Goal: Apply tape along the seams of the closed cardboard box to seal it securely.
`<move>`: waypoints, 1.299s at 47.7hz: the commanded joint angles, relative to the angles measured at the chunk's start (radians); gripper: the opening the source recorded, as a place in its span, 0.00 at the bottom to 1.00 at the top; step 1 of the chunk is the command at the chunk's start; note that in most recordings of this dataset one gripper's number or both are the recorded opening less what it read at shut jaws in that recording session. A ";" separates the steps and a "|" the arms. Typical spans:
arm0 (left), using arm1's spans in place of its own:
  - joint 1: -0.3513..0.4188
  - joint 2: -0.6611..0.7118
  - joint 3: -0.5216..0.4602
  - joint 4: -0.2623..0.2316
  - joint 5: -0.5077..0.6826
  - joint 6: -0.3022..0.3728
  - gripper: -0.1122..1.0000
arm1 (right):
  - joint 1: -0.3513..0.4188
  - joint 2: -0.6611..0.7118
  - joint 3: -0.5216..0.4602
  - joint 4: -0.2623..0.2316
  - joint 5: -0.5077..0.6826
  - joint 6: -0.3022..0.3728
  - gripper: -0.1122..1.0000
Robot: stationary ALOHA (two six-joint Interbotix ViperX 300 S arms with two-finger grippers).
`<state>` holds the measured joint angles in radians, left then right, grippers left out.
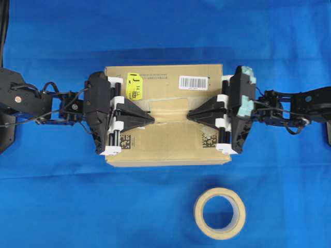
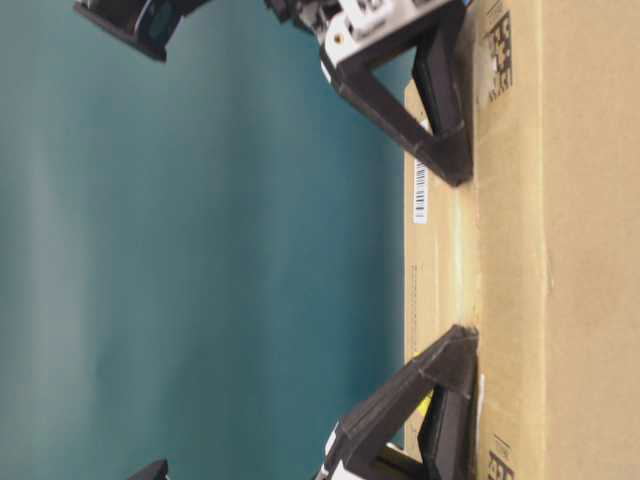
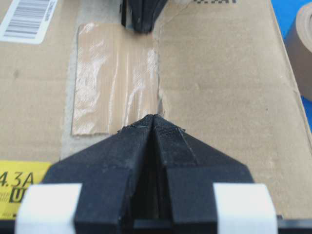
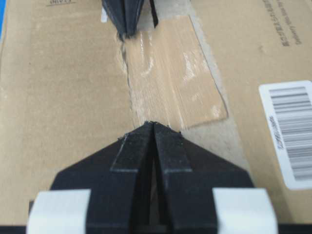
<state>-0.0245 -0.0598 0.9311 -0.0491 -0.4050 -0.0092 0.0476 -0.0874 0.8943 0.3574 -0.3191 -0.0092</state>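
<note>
The brown cardboard box (image 1: 165, 150) lies flat between both arms, flaps closed. A tan square piece of tape (image 1: 170, 107) sits on its top at the middle, its middle lying over the dark seam (image 3: 159, 87) and part of it lying on each flap. My left gripper (image 1: 153, 120) is shut, its tip (image 3: 154, 117) resting on the box at the tape's near corner. Facing it from the other end of the tape, my right gripper (image 1: 189, 114) is also shut, tip (image 4: 153, 123) down. Neither holds anything. The seam (image 4: 126, 73) shows bare beyond the tape (image 4: 175, 78).
A beige tape roll (image 1: 220, 213) lies on the blue cloth (image 1: 62, 206) in front of the box. The box top carries a yellow sticker (image 1: 134, 87), a white barcode label (image 1: 193, 82) and pale old tape remnants beside the seam.
</note>
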 commanded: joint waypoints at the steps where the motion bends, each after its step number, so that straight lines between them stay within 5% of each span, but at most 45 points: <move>1: 0.003 0.005 0.003 -0.003 0.003 -0.002 0.10 | 0.005 -0.017 -0.003 0.003 -0.006 -0.008 0.10; 11: 0.003 -0.040 -0.034 -0.003 0.028 0.003 0.10 | 0.005 -0.052 -0.046 -0.009 0.002 -0.025 0.10; 26: 0.003 -0.284 -0.058 0.002 0.215 0.003 0.10 | -0.003 -0.311 -0.040 -0.038 0.114 -0.091 0.10; 42: 0.003 -0.548 0.106 0.003 0.238 0.000 0.10 | -0.003 -0.620 0.107 -0.040 0.215 -0.097 0.10; 62: 0.003 -0.818 0.291 0.005 0.270 0.000 0.10 | -0.003 -0.822 0.245 -0.044 0.336 -0.100 0.10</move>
<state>-0.0230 -0.8468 1.2103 -0.0476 -0.1319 -0.0092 0.0460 -0.8897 1.1305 0.3160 0.0123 -0.1074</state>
